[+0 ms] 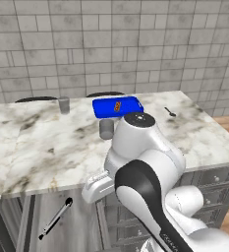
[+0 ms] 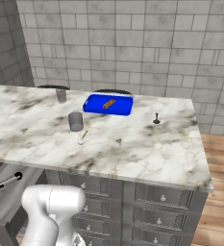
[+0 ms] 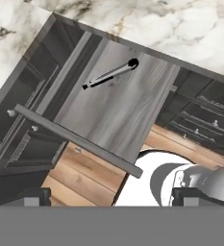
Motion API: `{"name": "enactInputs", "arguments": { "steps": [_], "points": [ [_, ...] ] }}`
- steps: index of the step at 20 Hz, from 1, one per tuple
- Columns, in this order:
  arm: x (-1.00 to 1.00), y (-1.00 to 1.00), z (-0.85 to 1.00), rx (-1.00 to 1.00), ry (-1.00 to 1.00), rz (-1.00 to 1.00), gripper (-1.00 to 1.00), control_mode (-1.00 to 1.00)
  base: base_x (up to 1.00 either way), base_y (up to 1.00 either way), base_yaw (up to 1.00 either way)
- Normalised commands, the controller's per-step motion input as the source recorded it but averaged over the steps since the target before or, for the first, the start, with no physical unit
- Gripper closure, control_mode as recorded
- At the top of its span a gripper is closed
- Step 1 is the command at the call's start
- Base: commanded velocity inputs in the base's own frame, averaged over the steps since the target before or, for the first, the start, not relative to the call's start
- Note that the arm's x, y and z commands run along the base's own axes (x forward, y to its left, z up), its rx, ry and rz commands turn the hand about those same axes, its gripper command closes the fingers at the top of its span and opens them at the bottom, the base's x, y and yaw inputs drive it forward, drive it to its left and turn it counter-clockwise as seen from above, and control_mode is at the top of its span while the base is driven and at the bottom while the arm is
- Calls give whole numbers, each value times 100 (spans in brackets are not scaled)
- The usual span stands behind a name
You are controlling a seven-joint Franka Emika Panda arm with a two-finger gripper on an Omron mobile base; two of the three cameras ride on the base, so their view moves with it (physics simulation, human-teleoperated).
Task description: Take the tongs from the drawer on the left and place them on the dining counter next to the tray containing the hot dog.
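Tongs [image 3: 109, 74] lie loose on the pulled-out drawer [image 3: 118, 113] floor below our gripper [image 3: 111, 197], whose fingertips [image 3: 34, 196] stand spread wide, holding nothing. Our arm hides part of the drawer from the left base view. A grey cup [image 2: 75, 121] and the tray [image 2: 107, 104] sit on the dining counter [image 2: 132, 149]. The tongs' long axis runs diagonally, black round end toward the counter.

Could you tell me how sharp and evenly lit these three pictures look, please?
Left base view: soft, flat light, the tray slightly blurred. Right base view: similar, faint shadow by the grey cup. Hand view: tilted, the tongs crisp in the open drawer, our white base overexposed.
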Motion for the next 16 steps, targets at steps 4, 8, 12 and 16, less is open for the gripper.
{"name": "enactInputs", "arguments": {
  "steps": [4, 8, 12, 16],
  "points": [
    [16, 0, -42, 10, 0, 0, -100, -100, 0, 0, 0],
    [22, 0, -36, 11, 0, 0, -100, -100, 0, 0, 0],
    [27, 0, -23, -1, 0, 0, -100, -100, 0, 0, 0],
    [31, 0, -31, -2, 0, 0, -100, -100, 0, 0, 0]
  ]
}}
